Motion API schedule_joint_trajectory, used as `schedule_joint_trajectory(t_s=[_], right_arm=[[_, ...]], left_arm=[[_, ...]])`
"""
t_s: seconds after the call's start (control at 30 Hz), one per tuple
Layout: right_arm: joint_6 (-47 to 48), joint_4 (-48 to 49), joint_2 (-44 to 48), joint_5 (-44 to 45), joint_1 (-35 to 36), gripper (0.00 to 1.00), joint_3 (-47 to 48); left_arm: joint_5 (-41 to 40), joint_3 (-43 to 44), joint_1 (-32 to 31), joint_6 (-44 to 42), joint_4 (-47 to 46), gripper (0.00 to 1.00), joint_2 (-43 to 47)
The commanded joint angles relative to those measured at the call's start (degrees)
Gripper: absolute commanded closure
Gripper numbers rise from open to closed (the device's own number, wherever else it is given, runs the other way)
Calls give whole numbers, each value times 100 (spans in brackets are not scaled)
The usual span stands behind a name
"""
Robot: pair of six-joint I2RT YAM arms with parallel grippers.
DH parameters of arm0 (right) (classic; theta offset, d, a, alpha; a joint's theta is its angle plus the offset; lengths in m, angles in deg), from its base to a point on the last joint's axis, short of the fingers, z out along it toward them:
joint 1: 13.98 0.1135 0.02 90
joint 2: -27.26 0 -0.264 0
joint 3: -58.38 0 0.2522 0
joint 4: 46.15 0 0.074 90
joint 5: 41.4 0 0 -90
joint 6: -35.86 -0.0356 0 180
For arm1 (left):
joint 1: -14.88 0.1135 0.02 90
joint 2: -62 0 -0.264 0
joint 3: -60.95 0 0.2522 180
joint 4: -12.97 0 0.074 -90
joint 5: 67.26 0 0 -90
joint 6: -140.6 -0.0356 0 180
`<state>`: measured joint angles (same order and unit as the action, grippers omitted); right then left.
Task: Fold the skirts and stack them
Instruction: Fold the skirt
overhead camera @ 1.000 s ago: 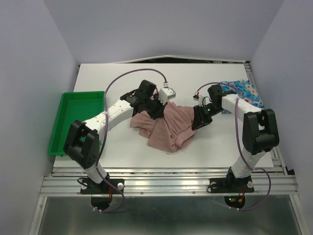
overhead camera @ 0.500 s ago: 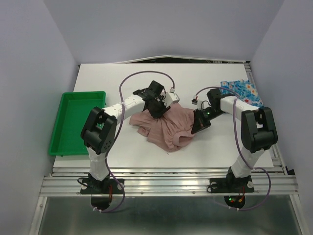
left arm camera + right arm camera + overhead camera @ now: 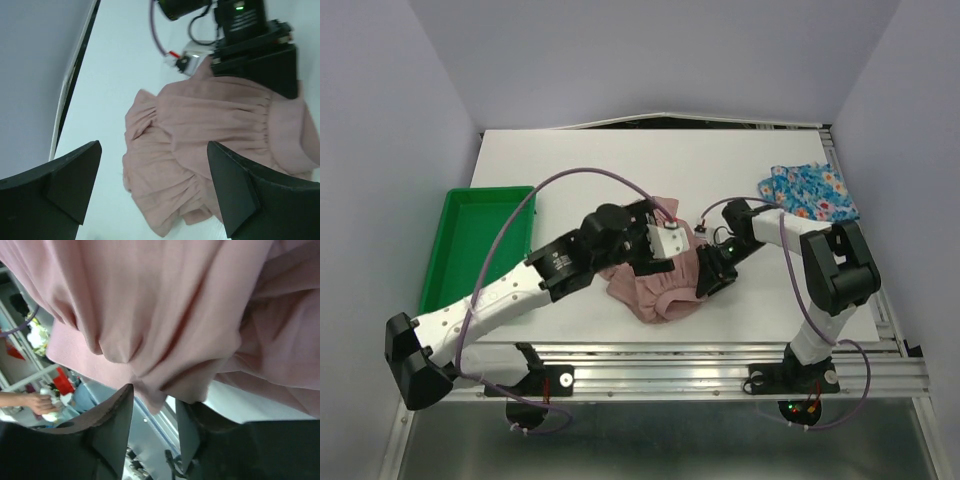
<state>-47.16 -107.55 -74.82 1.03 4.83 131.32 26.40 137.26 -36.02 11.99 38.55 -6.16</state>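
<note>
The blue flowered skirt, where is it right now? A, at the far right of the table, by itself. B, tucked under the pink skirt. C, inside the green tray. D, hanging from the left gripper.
A: the blue flowered skirt lies at the far right of the table, clearly apart from the pink skirt in the middle.

Left arm (image 3: 505, 293), right arm (image 3: 835, 265): white links, black joints, purple cable (image 3: 590, 171) along each. Fingers (image 3: 65, 175) black, wedge-shaped. Green light (image 3: 239, 6) on right wrist; black base plates (image 3: 542, 381)
</note>
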Motion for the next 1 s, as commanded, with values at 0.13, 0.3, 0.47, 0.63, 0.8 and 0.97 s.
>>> schedule_joint_trajectory(t_s=[0.13, 0.3, 0.47, 0.63, 0.8, 0.97], right_arm=[[82, -869, 425, -69, -657, 30, 884], [673, -1521, 321, 705, -1256, 30, 2009], [260, -784, 14, -101, -1196, 34, 2457], [-118, -212, -540, -665, -984, 38, 2906], [-259, 166, -848, -920, -459, 39, 3223], [-364, 693, -910, -974, 87, 39, 2933]], left_arm=[[-1613, -1726, -2104, -42, -284, 1, 75], [-2272, -1921, -2705, 178, -724, 1, -311], [-2712, -1764, -3364, 626, -926, 1, -1137], [-3292, -1509, -3462, 758, -1076, 2, -2059], [-3820, -1368, -3427, 618, -1322, 2, -2746], [-3925, -1324, -3199, 845, -1261, 6, -3167]])
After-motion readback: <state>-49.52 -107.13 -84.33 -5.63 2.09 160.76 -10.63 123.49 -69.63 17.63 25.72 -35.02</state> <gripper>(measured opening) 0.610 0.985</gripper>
